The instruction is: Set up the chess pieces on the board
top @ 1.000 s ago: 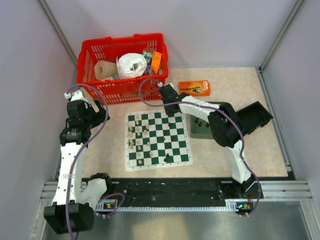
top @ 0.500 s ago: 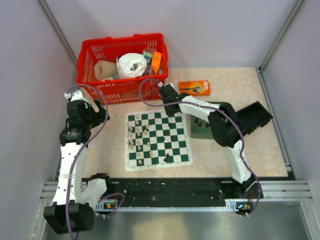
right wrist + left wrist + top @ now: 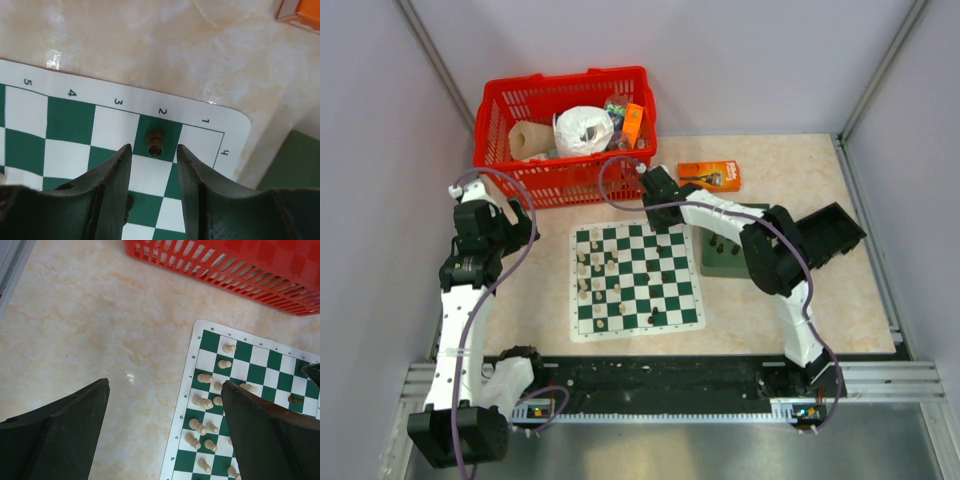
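The right two-finger gripper (image 3: 152,150) is hovering low over the flat green-and-white checked board mat (image 3: 70,122), at the mat's corner in the right of the right wrist view. A small dark brown plastic chess piece (image 3: 156,144) is standing upright on the green edge square marked 2. The jaws are parted on either side of it, with a sliver of square showing each way, so nothing is being gripped.

The left two-finger gripper (image 3: 165,385) is hanging wide open and empty over bare tabletop in the lower part of its view. The cream plastic chess pieces (image 3: 202,402) are crowding the mat's columns at the lower right of that view.

Placing this one dark piece looks to be the step in hand. Next, the right arm is likely needing to lift straight up, clear of the piece, and move to another dark piece on the mat.
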